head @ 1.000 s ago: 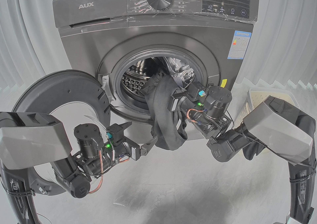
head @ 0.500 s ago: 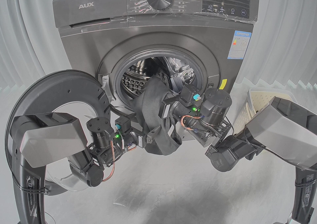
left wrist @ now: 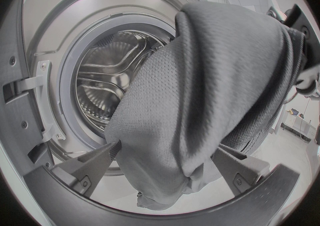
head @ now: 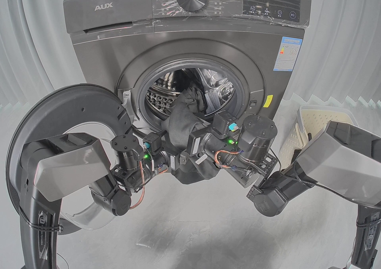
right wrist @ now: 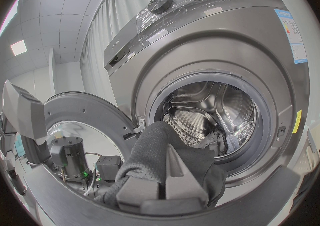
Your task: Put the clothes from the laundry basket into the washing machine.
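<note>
- Right pincer [right wrist: 163, 183] – fingers pressed together, pinching a fold of the dark garment [head: 183, 119]. The cloth bunches up over and around both fingers.
- Left pincer [left wrist: 166, 150] – fingers spread, one on each side of the hanging cloth. One tip touches the edge of the fabric. I cannot tell whether the other tip makes contact.
- In the head view, my two pincers sit close together, just in front of the lower rim of the washing machine [head: 119, 55] opening, left one slightly lower.
- The garment is a dark mesh-textured knit. Its upper end pokes into the mouth of the drum [head: 160, 99], its middle lies across the lower lip of the opening, and its lowest fold hangs beneath my pincers, off the floor [head: 206, 222].
- Deeper in the drum, toward the right, lies another bundle of clothing [right wrist: 221, 141], dark with a grey piece beside it.
- The door [head: 67, 111] is swung fully open to the left, hinged at the left side of the opening. My left arm crosses in front of it.
- The laundry basket [head: 317, 117] is pale and perforated, and stands on the floor to the right of the machine, partly behind my right arm. I cannot see what is inside it.
- A pale curtain [head: 345, 43] hangs behind the machine on both sides.
</note>
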You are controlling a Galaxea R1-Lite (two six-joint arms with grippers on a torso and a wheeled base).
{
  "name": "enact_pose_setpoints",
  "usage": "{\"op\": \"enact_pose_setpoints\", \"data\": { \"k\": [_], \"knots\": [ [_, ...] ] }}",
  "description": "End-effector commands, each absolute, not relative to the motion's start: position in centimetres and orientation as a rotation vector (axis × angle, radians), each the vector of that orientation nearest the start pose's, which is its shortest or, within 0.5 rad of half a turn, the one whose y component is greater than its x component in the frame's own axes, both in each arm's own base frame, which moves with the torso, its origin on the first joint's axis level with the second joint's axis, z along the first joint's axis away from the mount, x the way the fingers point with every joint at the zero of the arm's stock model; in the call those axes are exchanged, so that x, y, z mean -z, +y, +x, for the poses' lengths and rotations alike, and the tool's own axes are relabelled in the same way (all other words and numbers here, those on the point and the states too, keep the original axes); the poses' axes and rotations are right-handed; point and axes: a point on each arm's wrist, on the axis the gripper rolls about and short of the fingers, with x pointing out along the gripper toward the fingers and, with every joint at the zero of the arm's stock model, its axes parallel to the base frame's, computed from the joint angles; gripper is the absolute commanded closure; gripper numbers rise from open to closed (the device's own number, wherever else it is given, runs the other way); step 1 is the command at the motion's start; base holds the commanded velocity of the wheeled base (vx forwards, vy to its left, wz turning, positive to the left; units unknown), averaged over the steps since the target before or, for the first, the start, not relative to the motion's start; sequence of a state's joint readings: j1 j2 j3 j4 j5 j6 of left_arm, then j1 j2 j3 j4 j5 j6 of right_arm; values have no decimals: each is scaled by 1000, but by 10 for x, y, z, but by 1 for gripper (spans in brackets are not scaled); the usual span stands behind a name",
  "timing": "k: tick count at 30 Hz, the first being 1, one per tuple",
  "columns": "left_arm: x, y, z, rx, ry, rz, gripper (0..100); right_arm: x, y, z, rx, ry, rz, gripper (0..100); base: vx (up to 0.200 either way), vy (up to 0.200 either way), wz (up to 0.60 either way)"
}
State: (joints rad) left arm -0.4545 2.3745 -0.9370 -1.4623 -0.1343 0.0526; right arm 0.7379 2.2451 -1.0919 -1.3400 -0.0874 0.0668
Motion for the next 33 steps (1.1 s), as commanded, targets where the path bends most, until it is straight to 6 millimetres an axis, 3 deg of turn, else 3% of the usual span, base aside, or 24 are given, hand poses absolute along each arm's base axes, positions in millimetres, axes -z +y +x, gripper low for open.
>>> {"op": "enact_pose_setpoints", "data": {
  "k": [1, 3, 4, 12, 22, 27, 33],
  "knots": [
    [-47, -188, 379, 583, -54, 44, 0, -122, 285, 316, -654, -143, 137, 100, 0, 0, 0],
    [-48, -189, 383, 578, -71, 40, 0, -122, 285, 316, -654, -140, 136, 100, 0, 0, 0],
    [-48, -190, 384, 575, -76, 41, 100, -122, 285, 316, -654, -140, 136, 100, 0, 0, 0],
    [-54, -188, 386, 563, -105, 36, 100, -121, 279, 320, -636, -136, 139, 100, 0, 0, 0],
    [-70, -166, 383, 518, -160, 27, 100, -109, 247, 339, -546, -90, 114, 100, 0, 0, 0],
    [-86, -166, 378, 519, -191, 17, 100, -91, 238, 336, -532, -26, 86, 100, 0, 0, 0],
    [-88, -167, 374, 514, -188, 17, 100, -84, 236, 330, -549, 6, 69, 100, 0, 0, 0]
  ]
}}
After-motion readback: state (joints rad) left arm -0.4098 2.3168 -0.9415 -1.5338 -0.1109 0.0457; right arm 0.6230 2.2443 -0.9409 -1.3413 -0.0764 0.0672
